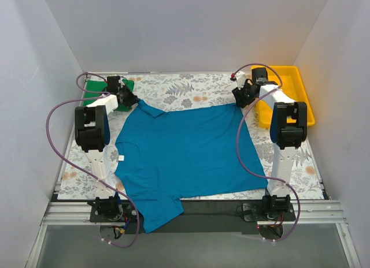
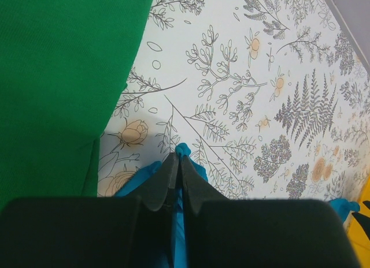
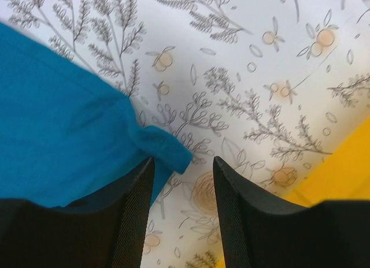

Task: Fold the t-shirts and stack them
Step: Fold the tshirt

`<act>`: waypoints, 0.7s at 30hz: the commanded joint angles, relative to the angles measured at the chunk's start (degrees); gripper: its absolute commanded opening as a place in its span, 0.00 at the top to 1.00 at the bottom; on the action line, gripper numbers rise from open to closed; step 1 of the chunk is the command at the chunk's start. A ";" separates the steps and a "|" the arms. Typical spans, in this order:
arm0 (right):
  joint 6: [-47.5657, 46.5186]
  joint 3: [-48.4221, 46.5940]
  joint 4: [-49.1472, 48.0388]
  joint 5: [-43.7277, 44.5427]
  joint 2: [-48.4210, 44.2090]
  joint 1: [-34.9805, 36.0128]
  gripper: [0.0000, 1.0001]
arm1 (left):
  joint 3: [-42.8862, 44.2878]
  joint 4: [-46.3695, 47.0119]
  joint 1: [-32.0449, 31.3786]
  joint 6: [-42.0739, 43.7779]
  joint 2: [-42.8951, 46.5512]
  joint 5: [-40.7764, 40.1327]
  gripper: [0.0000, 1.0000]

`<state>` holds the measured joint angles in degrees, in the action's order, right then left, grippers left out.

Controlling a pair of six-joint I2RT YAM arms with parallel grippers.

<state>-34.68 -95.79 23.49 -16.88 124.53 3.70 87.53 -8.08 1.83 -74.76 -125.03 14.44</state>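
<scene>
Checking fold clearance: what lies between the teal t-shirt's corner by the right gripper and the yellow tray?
Only bare floral table cover separates the teal t-shirt from the yellow tray, in the right wrist view; the right gripper's open fingers hang above it.

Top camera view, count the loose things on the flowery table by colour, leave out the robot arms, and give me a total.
Teal-blue: 1, the teal-blue cotton t-shirt spread out mid-table.
Green: 1, the bright green cotton t-shirt at the far left.
Yellow: 1, the yellow plastic tray at the far right.
Total: 3.
</scene>
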 commanded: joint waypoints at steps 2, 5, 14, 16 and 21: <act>0.40 -5.72 1.03 -0.43 3.79 -0.28 0.49 | -0.43 0.52 0.37 0.76 4.36 0.51 1.00; 0.49 -7.22 1.30 -1.22 4.84 -0.28 0.52 | -0.16 0.52 0.37 0.85 4.45 0.51 1.00; 0.14 -8.71 1.74 -2.19 6.07 -0.28 0.59 | 0.10 0.43 0.37 0.67 4.27 0.94 1.00; -0.04 -9.41 1.91 -2.45 6.51 -0.28 0.60 | 0.19 0.43 0.37 0.58 4.36 1.03 1.00; -1.53 -11.00 2.79 -2.98 7.83 -0.28 0.64 | 0.36 0.25 0.37 0.58 4.18 1.03 1.00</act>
<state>-34.81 -104.12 25.21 -18.28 131.55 3.70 87.53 -8.10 1.83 -74.78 -125.03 14.66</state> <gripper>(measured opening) 0.369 0.011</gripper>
